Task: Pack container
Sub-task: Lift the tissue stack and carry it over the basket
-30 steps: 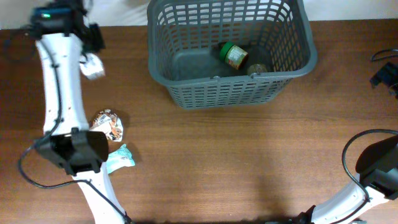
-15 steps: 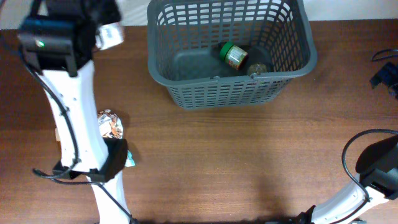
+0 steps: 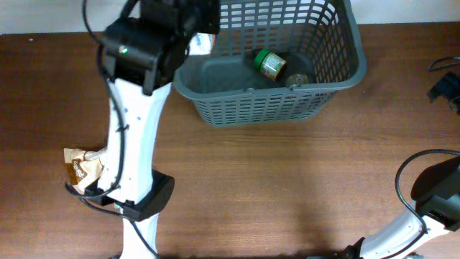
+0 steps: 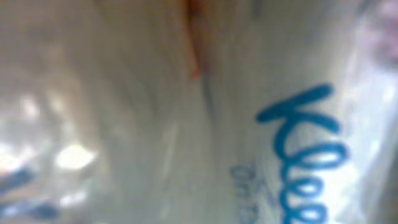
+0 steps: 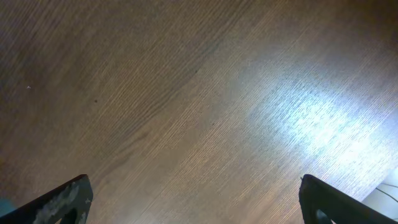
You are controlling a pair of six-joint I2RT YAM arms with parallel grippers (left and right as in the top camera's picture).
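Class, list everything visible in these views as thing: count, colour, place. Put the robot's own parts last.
container: one, dark grey, far centre of table
jar: one, green lid, inside container
dark item: one, beside jar, unclear
tissue pack: one, white with blue print, at container's left rim
snack packet: one, brown, table's left
table: one, brown wood
left end effector: gripping tissue pack
right end effector: open, above table
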